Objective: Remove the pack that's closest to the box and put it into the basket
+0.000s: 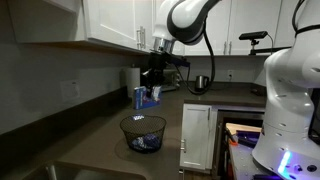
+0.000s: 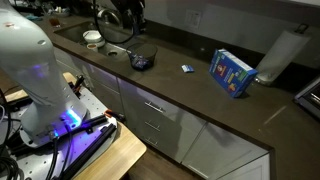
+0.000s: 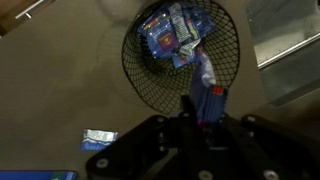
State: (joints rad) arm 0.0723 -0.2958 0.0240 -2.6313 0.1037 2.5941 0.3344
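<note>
The dark mesh basket [image 3: 134, 72] lies below my gripper [image 3: 205, 108] and holds several blue packs [image 3: 174, 30]. My gripper is shut on a blue pack with a red patch [image 3: 207, 88], which hangs from the fingers over the basket's near rim. In an exterior view the gripper [image 1: 151, 90] holds this pack [image 1: 153, 97] above the basket [image 1: 143, 122]. The blue box [image 2: 232, 72] stands on the counter to the side of the basket [image 2: 143, 61]. One small blue pack [image 2: 186, 68] lies on the counter between them and also shows in the wrist view [image 3: 98, 139].
A white roll [image 2: 280, 55] stands behind the box, with a silver appliance [image 2: 311, 95] at the edge. A kettle [image 1: 201, 84] sits at the back of the counter. White cabinets hang above, and the counter front edge [image 2: 150, 88] runs over drawers.
</note>
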